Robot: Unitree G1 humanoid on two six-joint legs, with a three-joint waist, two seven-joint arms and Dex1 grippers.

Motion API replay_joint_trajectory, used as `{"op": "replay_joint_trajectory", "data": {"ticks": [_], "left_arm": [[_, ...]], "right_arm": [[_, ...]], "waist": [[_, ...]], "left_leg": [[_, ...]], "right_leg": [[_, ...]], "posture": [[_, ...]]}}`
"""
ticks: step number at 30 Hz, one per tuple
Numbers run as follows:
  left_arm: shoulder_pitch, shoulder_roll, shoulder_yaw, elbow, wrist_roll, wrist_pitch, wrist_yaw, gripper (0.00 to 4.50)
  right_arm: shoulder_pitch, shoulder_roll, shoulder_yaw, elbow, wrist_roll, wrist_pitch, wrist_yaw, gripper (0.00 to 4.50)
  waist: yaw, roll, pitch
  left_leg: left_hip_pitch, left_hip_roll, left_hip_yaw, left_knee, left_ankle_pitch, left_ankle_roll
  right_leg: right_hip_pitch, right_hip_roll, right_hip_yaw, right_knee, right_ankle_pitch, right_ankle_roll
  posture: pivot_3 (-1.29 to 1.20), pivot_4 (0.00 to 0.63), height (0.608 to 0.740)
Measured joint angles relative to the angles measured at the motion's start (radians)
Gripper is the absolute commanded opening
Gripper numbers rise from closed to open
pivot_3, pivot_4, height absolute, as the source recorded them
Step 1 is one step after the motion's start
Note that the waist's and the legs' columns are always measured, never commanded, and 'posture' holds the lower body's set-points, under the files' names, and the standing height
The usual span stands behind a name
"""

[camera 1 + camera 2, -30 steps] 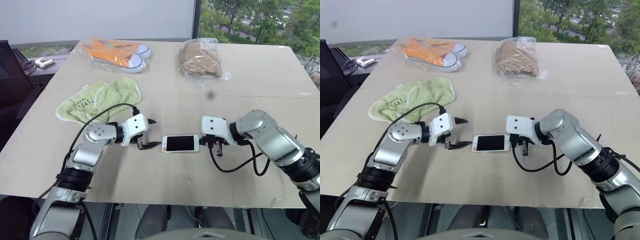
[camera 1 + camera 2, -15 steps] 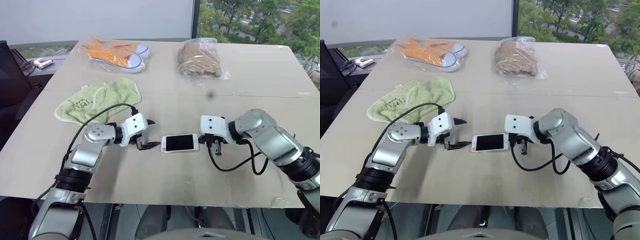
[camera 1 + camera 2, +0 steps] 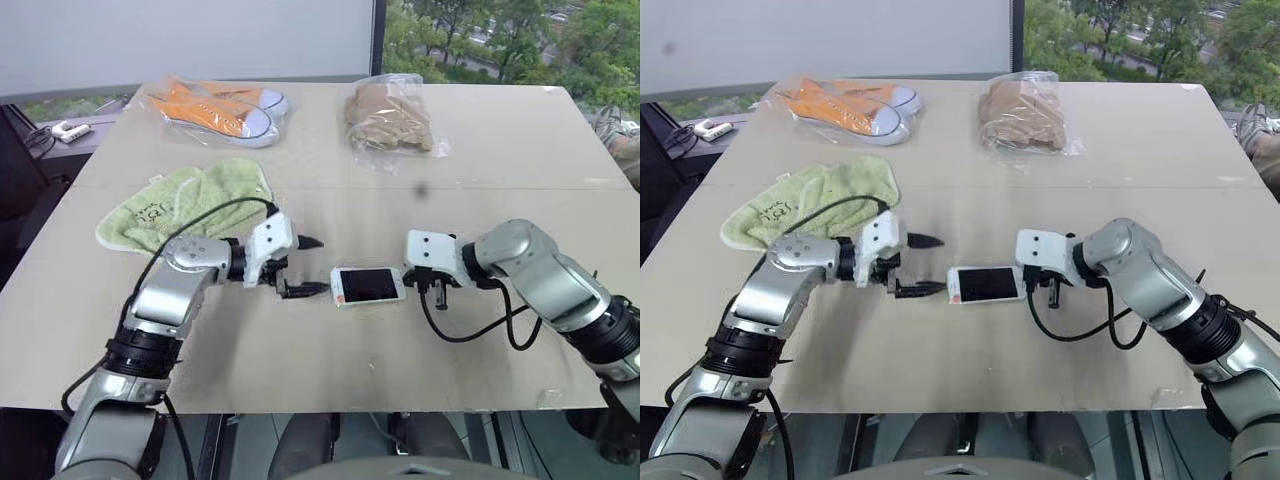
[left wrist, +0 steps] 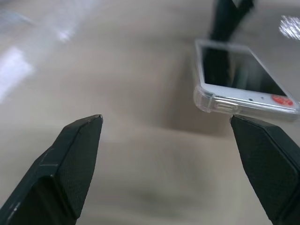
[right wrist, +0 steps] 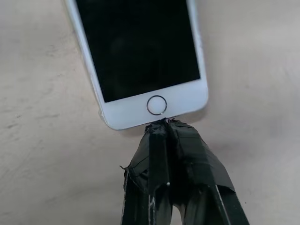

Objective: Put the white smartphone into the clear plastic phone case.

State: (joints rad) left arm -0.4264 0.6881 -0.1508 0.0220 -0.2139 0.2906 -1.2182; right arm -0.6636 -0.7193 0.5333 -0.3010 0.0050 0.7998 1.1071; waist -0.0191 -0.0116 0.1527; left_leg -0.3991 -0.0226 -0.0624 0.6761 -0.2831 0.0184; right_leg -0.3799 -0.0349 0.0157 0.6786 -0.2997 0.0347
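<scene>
In the left eye view, the white smartphone (image 3: 369, 286) is seen flat at mid-surface (image 3: 330, 370), between the released left gripper (image 3: 312, 266) and the clenched right gripper (image 3: 432, 287). Bagged orange shoes (image 3: 215, 105) and a bagged brown item (image 3: 388, 115) are seen far, a green towel (image 3: 185, 203) left.

In the left wrist view, the clear plastic phone case (image 4: 206, 101) is seen round the phone's corner.

In the right wrist view, the shut fingertips (image 5: 164, 129) are touching the home-button end.

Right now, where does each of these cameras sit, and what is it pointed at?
Head, both eyes: looks forward and down over the table; both arms show, white smartphone between them.
Left wrist: looks along the open left gripper at the phone's end, clear plastic phone case at its corner.
Right wrist: looks along the shut right gripper, tips at the home-button end.
All share the phone.
</scene>
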Motion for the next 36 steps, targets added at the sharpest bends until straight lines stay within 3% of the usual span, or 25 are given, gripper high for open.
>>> {"op": "replay_joint_trajectory", "data": {"ticks": [11,16,20,24,36], "left_arm": [[-0.009,0.038,-0.014,0.121,0.106,-0.127,0.050,4.50],[-0.049,0.018,0.011,0.145,0.083,-0.121,0.070,4.50],[-0.058,-0.036,0.039,0.054,-0.027,-0.015,0.059,4.50],[0.010,-0.051,-0.041,-0.072,-0.052,0.030,0.031,4.50],[-0.005,-0.046,-0.099,0.046,0.086,-0.142,0.083,4.50]], "right_arm": [[0.002,-0.007,-0.003,-0.019,0.023,0.006,0.000,0.06],[0.016,-0.030,-0.033,-0.056,0.052,0.029,-0.002,0.06],[0.019,-0.051,-0.051,-0.069,0.067,0.048,-0.005,0.06],[0.019,-0.051,-0.081,-0.073,0.087,0.062,-0.016,0.06],[0.052,0.088,-0.181,-0.140,0.251,0.128,-0.082,0.06]], "waist": [[0.006,0.000,0.000],[0.008,0.000,0.000],[0.007,0.000,0.000],[-0.001,0.000,0.000],[0.013,-0.001,-0.002]], "left_leg": [[0.000,0.000,0.000,0.000,0.000,0.000],[0.000,0.000,0.000,0.001,0.000,0.000],[-0.001,0.000,0.000,0.001,0.000,0.000],[0.000,0.000,0.001,0.000,0.000,0.000],[0.001,-0.001,-0.001,0.000,0.000,0.000]], "right_leg": [[0.000,0.000,0.000,0.000,0.000,0.000],[0.000,0.000,0.000,0.000,0.000,0.000],[0.000,-0.001,0.000,0.000,0.000,0.000],[0.000,0.000,0.001,0.000,0.000,0.000],[0.001,-0.001,0.000,0.000,0.000,0.000]], "posture": [[0.00,0.150,0.740],[0.00,0.150,0.740],[0.00,0.150,0.740],[0.00,0.150,0.740],[0.00,0.150,0.740]]}}
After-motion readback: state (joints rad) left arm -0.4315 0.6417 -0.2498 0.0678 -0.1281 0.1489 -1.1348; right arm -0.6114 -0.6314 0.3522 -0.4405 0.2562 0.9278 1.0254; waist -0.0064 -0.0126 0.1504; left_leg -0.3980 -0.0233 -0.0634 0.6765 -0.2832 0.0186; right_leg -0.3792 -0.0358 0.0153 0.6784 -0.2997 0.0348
